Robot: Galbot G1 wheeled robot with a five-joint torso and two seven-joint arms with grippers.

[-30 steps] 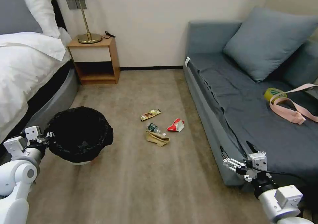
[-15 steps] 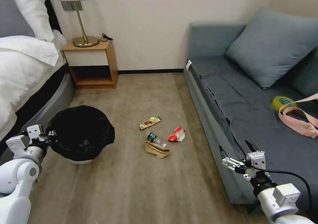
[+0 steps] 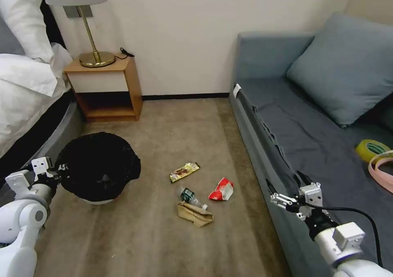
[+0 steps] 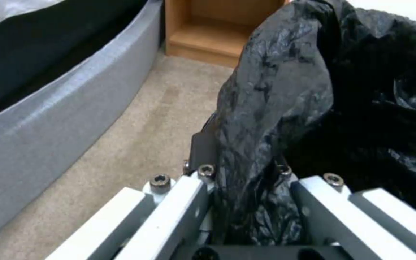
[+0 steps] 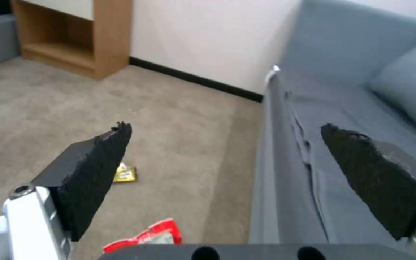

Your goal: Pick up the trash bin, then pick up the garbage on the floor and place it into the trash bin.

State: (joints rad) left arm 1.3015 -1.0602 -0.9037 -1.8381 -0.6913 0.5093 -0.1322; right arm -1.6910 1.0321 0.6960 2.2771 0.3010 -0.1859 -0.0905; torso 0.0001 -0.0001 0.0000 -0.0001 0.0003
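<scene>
The trash bin (image 3: 98, 166), a black liner over a white base, hangs at my lower left in the head view. My left gripper (image 3: 57, 172) is shut on its near rim. In the left wrist view the left gripper (image 4: 244, 169) pinches the crumpled liner (image 4: 338, 90). The garbage lies on the carpet: a gold-brown wrapper (image 3: 184, 172), a small bottle (image 3: 189, 196), a red-and-white packet (image 3: 221, 190) and a tan paper scrap (image 3: 195, 214). My right gripper (image 3: 286, 189) is open beside the sofa's front edge, right of the litter. Between the right gripper's (image 5: 227, 155) pads show the wrapper (image 5: 124, 174) and packet (image 5: 152, 236).
A bed (image 3: 24, 88) runs along the left, with a wooden nightstand (image 3: 104, 88) and lamp (image 3: 88, 43) behind the bin. The grey sofa (image 3: 319, 138) borders the right, carrying a cushion (image 3: 348, 68), a yellow tape roll (image 3: 371, 149) and a pink strap (image 3: 382, 168). Carpet lies between.
The whole view has shifted: the camera moved forward, so the garbage and sofa now sit lower and closer. The bin kept its place in my left gripper. The right gripper stays open.
</scene>
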